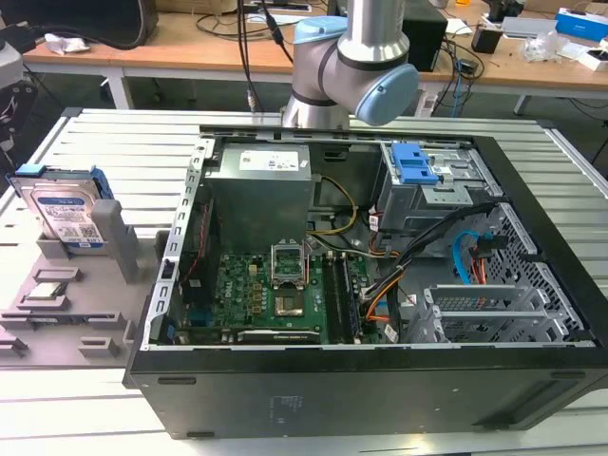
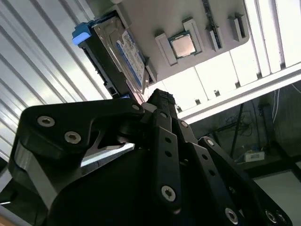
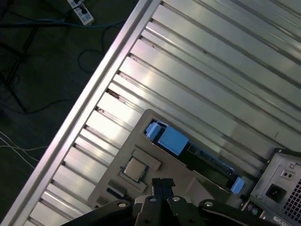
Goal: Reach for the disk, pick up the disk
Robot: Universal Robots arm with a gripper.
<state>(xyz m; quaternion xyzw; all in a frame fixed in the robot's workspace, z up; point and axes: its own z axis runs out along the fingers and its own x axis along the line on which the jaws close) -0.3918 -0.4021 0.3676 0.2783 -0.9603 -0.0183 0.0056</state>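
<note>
The disk (image 1: 63, 215) is a silver hard drive with a blue-and-white label and a blue side bracket. It stands tilted on edge in a grey holder at the exterior view's left, beside the open computer case. In the second wrist view the disk (image 2: 123, 59) lies beyond the black fingertips of my gripper (image 2: 160, 96). In the first wrist view the disk (image 3: 202, 157) is seen edge-on, blue bracket uppermost, with my gripper (image 3: 162, 182) well apart from it. The fingers sit together with nothing between them.
The open black computer case (image 1: 361, 389) takes up the table's middle, holding a grey power supply (image 1: 261, 190) and a drive cage with a blue latch (image 1: 415, 166). The grey holder tray (image 1: 104, 328) also carries a processor chip (image 2: 182, 45). The ribbed table's edge (image 3: 94, 94) drops to a cabled floor.
</note>
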